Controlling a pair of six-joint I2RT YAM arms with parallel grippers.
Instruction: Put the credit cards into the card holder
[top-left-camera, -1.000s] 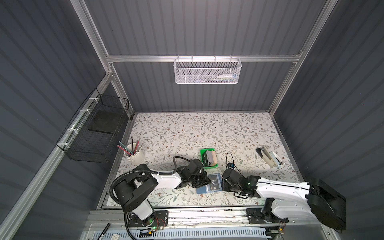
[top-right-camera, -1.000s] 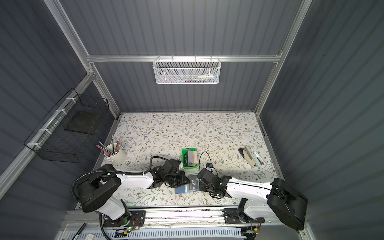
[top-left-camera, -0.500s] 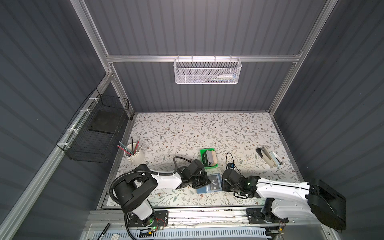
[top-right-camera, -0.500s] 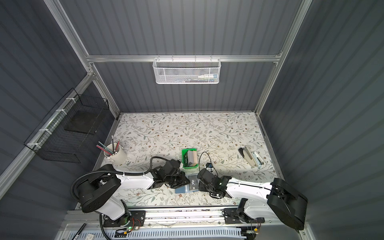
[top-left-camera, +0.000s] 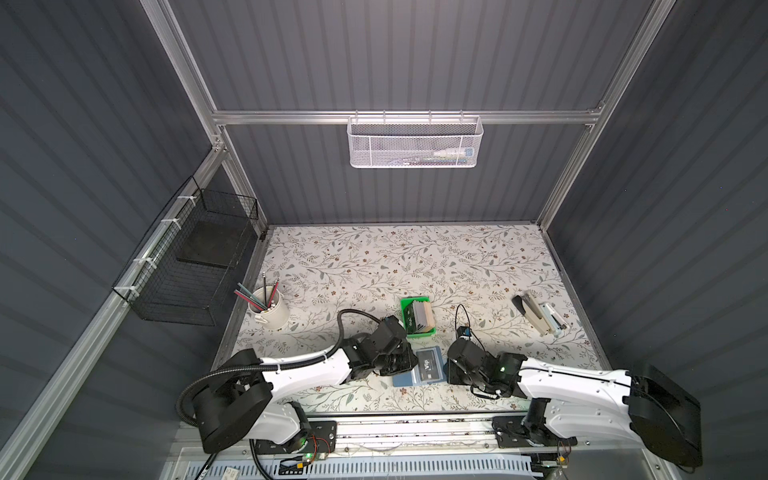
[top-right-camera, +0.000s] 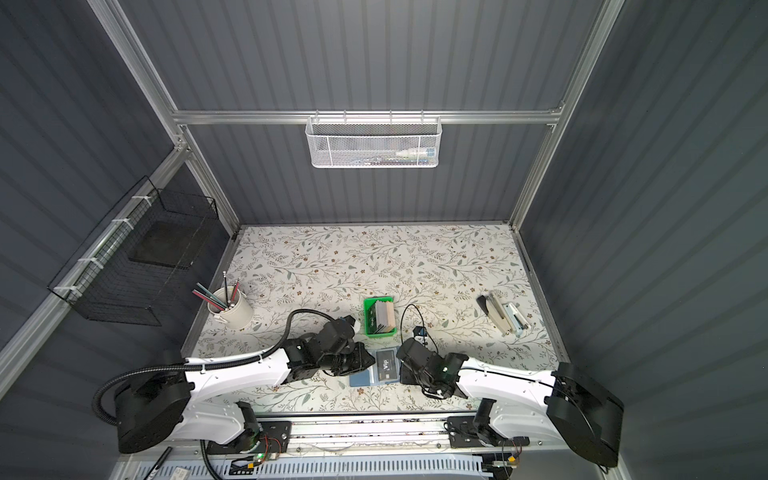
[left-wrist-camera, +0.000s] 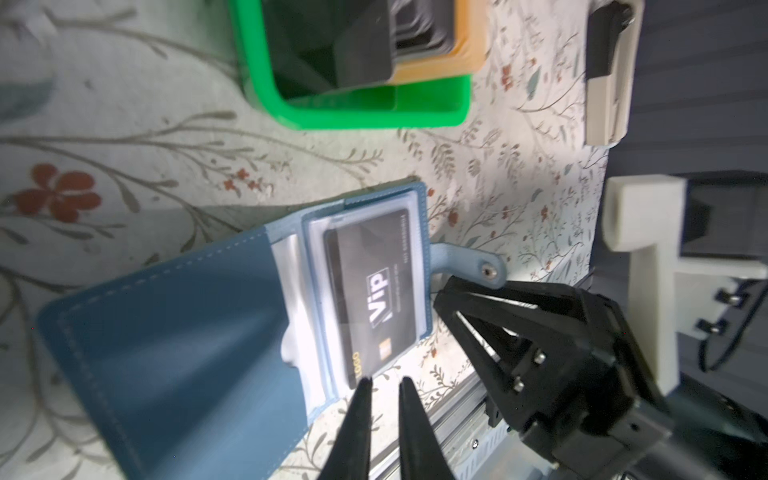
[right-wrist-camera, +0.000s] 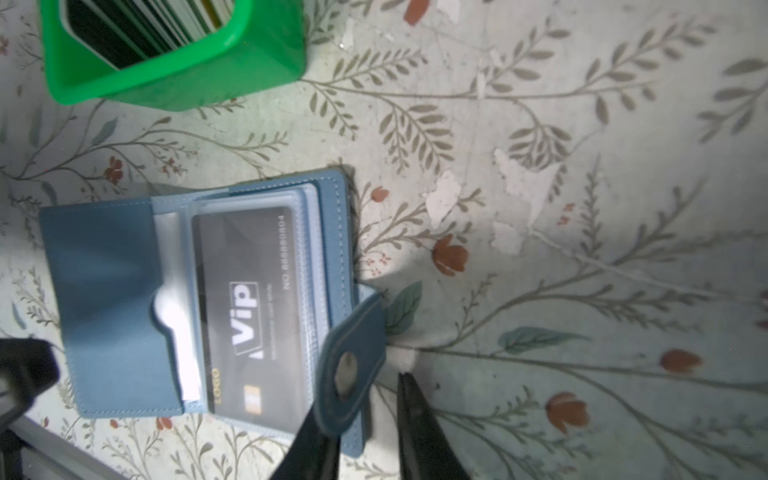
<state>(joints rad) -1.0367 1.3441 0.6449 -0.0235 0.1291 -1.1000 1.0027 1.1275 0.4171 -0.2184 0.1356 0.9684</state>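
The card holder (top-left-camera: 405, 379) lay open on the floral table (top-left-camera: 374, 266) near its front edge, between the two arms and just in front of the green tray (top-left-camera: 404, 314), though apart from it. A dark card (right-wrist-camera: 245, 307) marked "Vip" sat inside a clear sleeve on the holder's tab-side page, while the other credit cards (top-left-camera: 423, 316) stood on edge in the tray. The left gripper (left-wrist-camera: 385, 384) was at the holder's front edge, its jaws parted only narrowly with nothing between them (one fingertip (left-wrist-camera: 365, 388) looked to be touching the sleeve's rim, but blur left that uncertain). The right gripper (right-wrist-camera: 360, 399) was unclenched. Its jaws stood apart on either side of the snap tab (right-wrist-camera: 349, 374), which curled up between them, and bare table showed between the tab and one finger.
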